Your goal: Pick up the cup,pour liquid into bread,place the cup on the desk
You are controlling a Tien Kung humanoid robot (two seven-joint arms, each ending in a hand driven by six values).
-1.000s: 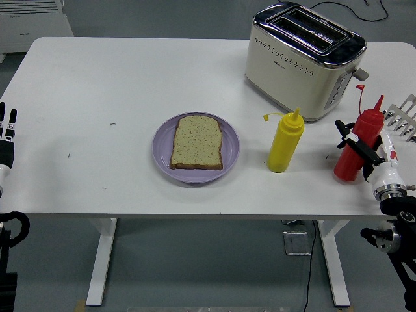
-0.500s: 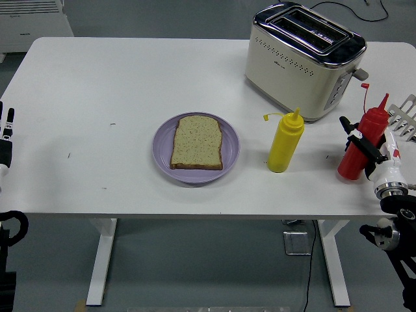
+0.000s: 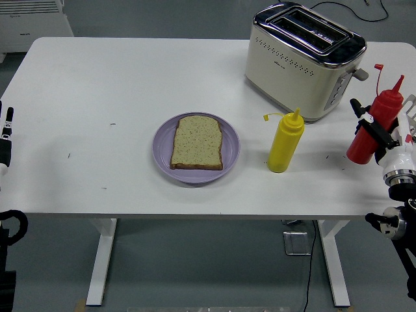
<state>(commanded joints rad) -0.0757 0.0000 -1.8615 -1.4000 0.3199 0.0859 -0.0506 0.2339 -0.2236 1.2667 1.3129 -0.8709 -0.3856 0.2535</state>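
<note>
Red squeeze bottle (image 3: pixel 376 129) sits in the right hand (image 3: pixel 385 140) at the worktop's right edge, tilted with its nozzle leaning up and to the right, open cap dangling off the tip on a thin strap. Black fingers (image 3: pixel 368 125) wrap round the bottle's middle, clamped on it; bottle base looks lifted well above the white worktop (image 3: pixel 117 84), though the gap under it is hard to judge. White wrist and black forearm come in from the lower right corner

Just left of it and apart stands a yellow squeeze bottle (image 3: pixel 285 142), upright on the worktop, cap also off on its strap to the left. Behind both, at the far right, a cream and chrome toaster (image 3: pixel 303 58) with two empty-looking slots, lever side facing the red bottle. A bit of white slotted rack (image 3: pixel 409 107) pokes in at the right edge behind the hand

Centre of the worktop: a lilac plate (image 3: pixel 196 148) with one slice of brown bread (image 3: pixel 197 142) lying flat on it, well apart from the red bottle, with the yellow bottle between them

Left hand (image 3: pixel 5 133) shows only at the far left edge, raised above the level of the worktop, holding nothing; a couple of fingertips point up, too little seen to say if fingers are spread or curled
</note>
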